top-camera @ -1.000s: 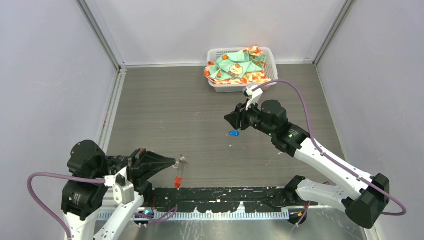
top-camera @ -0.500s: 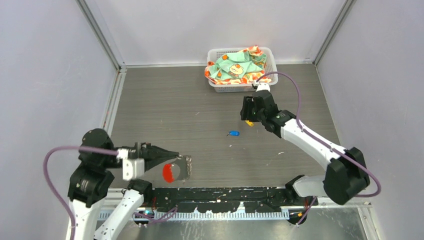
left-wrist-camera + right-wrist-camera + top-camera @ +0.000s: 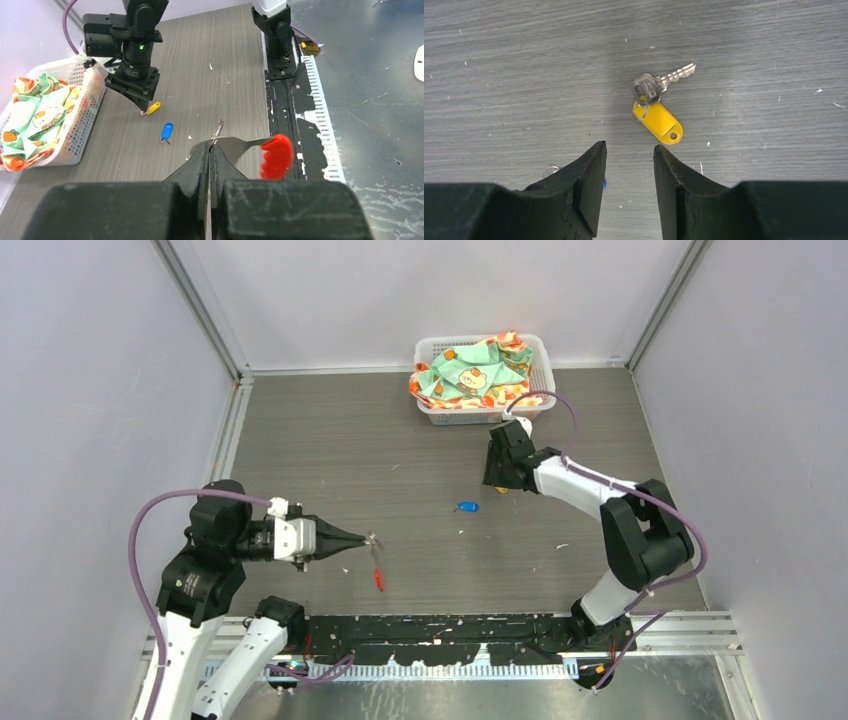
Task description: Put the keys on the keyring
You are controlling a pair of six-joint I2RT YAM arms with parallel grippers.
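The left hand [image 3: 209, 150] is pinching the keyring [image 3: 276, 156]; the right hand [image 3: 629, 150] is hovering part-open, empty, above the yellow-tagged key [image 3: 657, 119].

Tabletop [image 3: 350, 440] grey wood-grain. Yellow-tag key [image 3: 658, 121]: silver metal. Blue-tag key [image 3: 467, 506]. Keyring [image 3: 272, 155]: red tag, grey ring. Basket [image 3: 460, 416] white; cloth [image 3: 470, 375] mint green, orange carrot print. Left claw [image 3: 210, 146], right claw [image 3: 629, 152] black.
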